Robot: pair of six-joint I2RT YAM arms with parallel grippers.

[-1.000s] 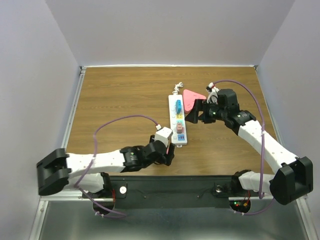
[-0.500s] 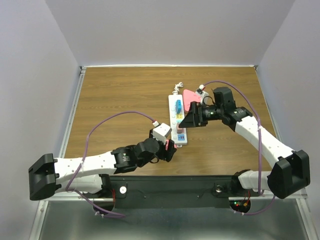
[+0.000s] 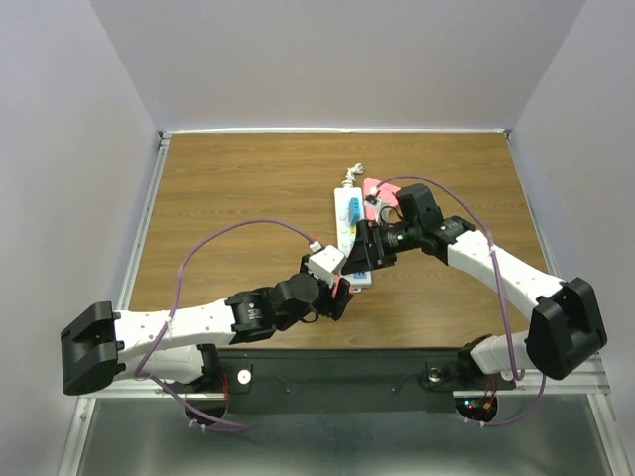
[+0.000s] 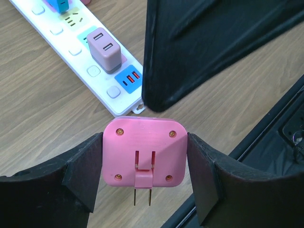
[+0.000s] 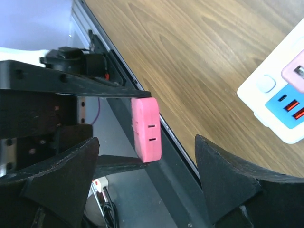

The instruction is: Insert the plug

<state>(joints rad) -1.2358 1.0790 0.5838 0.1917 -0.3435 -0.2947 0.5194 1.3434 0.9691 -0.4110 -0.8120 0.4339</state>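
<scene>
Plug (image 4: 145,152) sits clamped between the left fingers (image 4: 83,173) at lower centre, prongs exposed, seemingly so the right fingers (image 5: 228,175), spread wide, can take it.

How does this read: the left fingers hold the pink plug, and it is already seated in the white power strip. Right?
Not seated. The left fingers do hold the pink plug, but its two prongs are bare and it sits off the end of the white power strip, as the left wrist view shows.
</scene>
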